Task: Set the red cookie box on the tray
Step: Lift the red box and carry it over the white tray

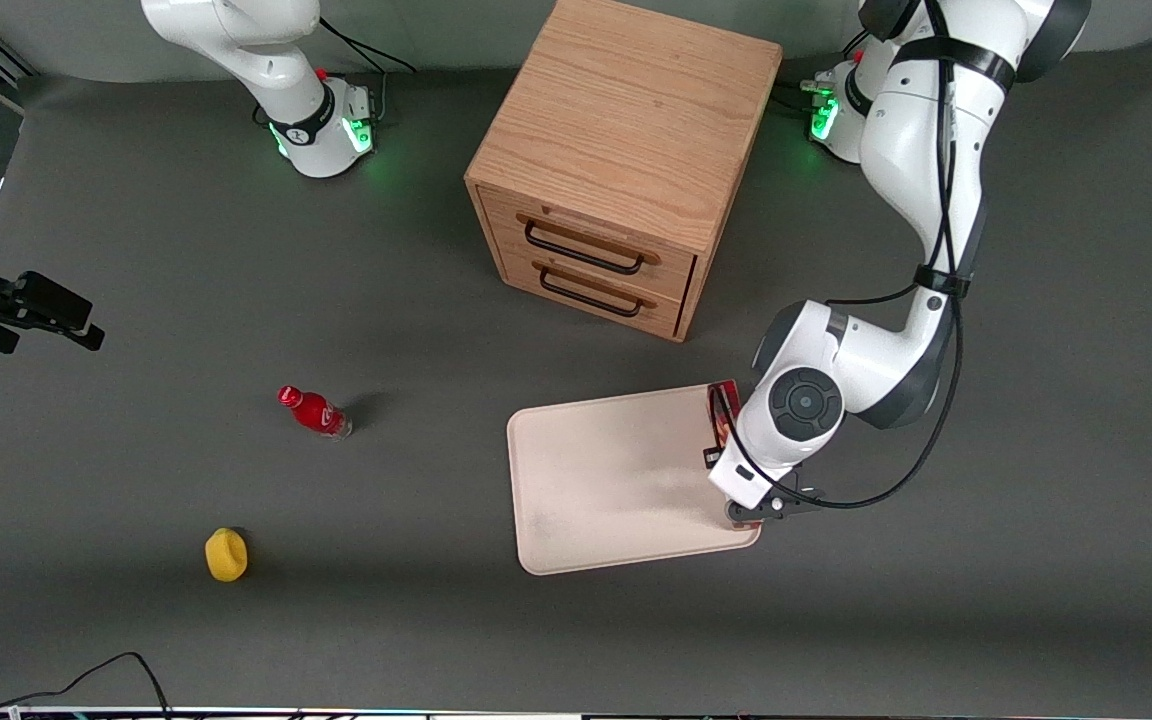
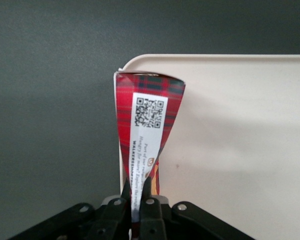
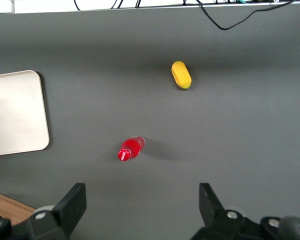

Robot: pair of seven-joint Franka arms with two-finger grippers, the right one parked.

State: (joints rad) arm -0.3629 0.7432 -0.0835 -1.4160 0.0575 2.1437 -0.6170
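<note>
We are seeing the pincer [image 2: 136, 192] gripping the red cookie box [image 2: 147, 117] around its middle, holding it over the tray [image 1: 606, 480] edge nearest the working arm.

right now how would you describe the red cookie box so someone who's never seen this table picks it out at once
Start at the wooden two-drawer cabinet, then come nearer the front camera to the cream tray. At the tray's edge toward the working arm, the gripper is shut on the red cookie box, mostly hidden under the arm. It is a long narrow tartan-red carton with a white QR label, unlike the small red bottle standing toward the parked arm's end.
</note>
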